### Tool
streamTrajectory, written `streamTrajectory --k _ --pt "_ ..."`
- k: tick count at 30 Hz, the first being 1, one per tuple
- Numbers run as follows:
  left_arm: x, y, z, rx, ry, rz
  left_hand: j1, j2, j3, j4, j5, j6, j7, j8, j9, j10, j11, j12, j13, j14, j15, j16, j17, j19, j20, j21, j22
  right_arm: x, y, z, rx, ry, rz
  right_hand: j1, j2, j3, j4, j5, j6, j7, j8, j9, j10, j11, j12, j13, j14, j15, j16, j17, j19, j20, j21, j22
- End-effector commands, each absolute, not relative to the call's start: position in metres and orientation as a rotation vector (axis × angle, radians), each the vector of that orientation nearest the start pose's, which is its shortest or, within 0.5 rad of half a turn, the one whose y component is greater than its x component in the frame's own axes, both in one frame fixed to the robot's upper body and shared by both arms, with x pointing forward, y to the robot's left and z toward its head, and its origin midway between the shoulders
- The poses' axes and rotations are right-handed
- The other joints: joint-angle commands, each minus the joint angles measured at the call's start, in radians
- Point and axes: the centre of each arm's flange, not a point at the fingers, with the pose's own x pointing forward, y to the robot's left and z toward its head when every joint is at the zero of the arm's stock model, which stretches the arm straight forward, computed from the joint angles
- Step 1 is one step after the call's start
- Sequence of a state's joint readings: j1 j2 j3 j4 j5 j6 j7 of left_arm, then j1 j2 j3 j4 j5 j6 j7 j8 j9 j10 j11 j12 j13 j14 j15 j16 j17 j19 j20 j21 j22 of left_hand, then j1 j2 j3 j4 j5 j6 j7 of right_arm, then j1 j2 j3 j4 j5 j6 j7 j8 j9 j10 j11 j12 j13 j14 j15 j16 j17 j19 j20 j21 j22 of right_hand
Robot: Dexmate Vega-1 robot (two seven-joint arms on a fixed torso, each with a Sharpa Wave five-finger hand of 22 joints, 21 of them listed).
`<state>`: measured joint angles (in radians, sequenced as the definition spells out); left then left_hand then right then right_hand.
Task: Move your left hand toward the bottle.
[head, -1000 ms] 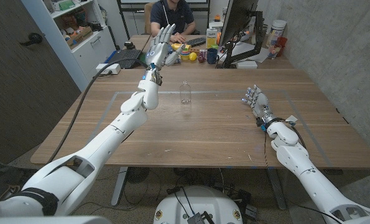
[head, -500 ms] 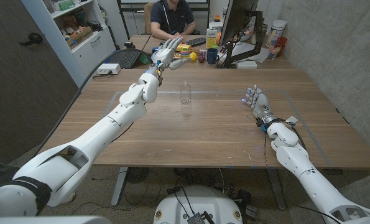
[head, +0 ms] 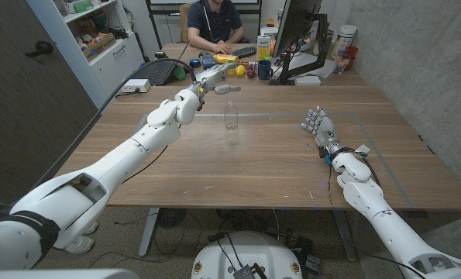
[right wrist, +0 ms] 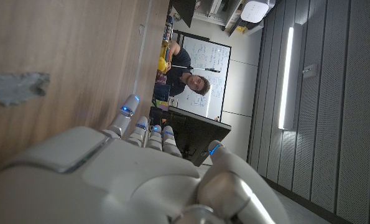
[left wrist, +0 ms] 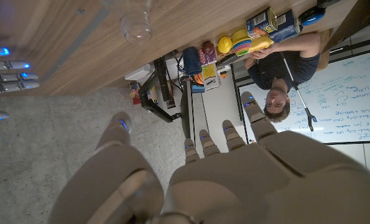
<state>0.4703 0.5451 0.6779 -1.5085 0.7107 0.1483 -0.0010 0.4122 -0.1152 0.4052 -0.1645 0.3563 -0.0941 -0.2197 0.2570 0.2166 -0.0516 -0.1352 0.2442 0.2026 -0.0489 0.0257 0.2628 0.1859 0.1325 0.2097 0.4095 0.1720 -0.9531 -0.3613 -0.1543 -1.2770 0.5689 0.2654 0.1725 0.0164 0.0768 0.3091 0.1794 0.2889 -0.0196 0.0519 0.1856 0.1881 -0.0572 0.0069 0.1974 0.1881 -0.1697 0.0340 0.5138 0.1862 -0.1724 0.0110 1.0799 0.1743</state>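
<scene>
The bottle (head: 231, 115), clear and upright, stands on the wooden worktop (head: 245, 167) toward twelve o'clock from its middle, with bare wood on all sides of it. I cannot tell whether anything is in it.

The left hand (head: 214, 83) is held in the air beyond the bottle, at about eleven o'clock from it and apart from it, near the worktop's far edge. Its fingers (head: 225, 88) are extended and spread, released, grasping nothing. In the left wrist view the same hand (left wrist: 234, 168) shows its fingers apart, with the bottle (left wrist: 137, 22) ahead of them.

The right hand (head: 321, 125) is at three o'clock from the bottle, well apart from it, low at the worktop with fingers straight and holding nothing; in the right wrist view the hand (right wrist: 135, 168) stands beside the wood.

Past the far edge is a second desk (head: 238, 66) crowded with a keyboard (head: 159, 73), a monitor (head: 296, 31) and small coloured things, with a person (head: 215, 19) seated behind it.
</scene>
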Motion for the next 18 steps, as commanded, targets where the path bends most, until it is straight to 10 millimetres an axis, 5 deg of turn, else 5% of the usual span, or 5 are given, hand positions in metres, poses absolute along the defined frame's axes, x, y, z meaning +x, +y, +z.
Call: streamTrajectory --k 1,12,18 --pt "0.6484 0.1505 0.123 1.532 -0.708 0.032 0.04 -0.003 0.005 -0.002 0.009 0.041 -0.002 0.016 0.002 0.047 -0.002 0.009 0.002 0.034 -0.006 0.012 0.0 0.042 0.002 -0.01 0.003 0.6492 -0.3069 -0.0716 0.135 -0.57 0.207 -0.008 0.066 -0.004 0.002 0.008 0.005 -0.003 0.005 0.003 0.002 0.001 -0.001 0.002 -0.081 0.005 -0.001 0.001 -0.152 0.005 -0.005 0.003" --pt "0.6565 0.1429 0.1157 1.571 -0.667 -0.011 0.135 -0.01 0.016 -0.004 0.005 0.132 -0.002 0.039 0.0 0.142 -0.002 0.012 -0.001 0.105 -0.032 0.016 -0.002 0.167 -0.002 -0.021 0.001 0.6509 -0.3076 -0.0717 0.145 -0.571 0.206 -0.009 0.065 -0.009 0.002 0.008 0.005 -0.004 0.005 0.003 0.002 0.001 -0.001 0.002 -0.076 0.011 -0.003 0.0 -0.15 0.008 -0.009 0.003" --pt "0.6574 0.1412 0.1131 1.587 -0.668 -0.015 0.214 -0.011 0.033 -0.007 -0.006 0.196 -0.002 0.055 0.0 0.216 -0.012 0.019 0.0 0.183 -0.07 0.028 -0.002 0.225 -0.052 -0.037 0.001 0.6518 -0.3081 -0.071 0.139 -0.573 0.209 -0.009 0.065 -0.011 0.002 0.008 0.005 -0.004 0.004 0.003 0.003 0.001 -0.002 0.002 -0.075 0.011 -0.004 0.0 -0.15 0.009 -0.01 0.003"
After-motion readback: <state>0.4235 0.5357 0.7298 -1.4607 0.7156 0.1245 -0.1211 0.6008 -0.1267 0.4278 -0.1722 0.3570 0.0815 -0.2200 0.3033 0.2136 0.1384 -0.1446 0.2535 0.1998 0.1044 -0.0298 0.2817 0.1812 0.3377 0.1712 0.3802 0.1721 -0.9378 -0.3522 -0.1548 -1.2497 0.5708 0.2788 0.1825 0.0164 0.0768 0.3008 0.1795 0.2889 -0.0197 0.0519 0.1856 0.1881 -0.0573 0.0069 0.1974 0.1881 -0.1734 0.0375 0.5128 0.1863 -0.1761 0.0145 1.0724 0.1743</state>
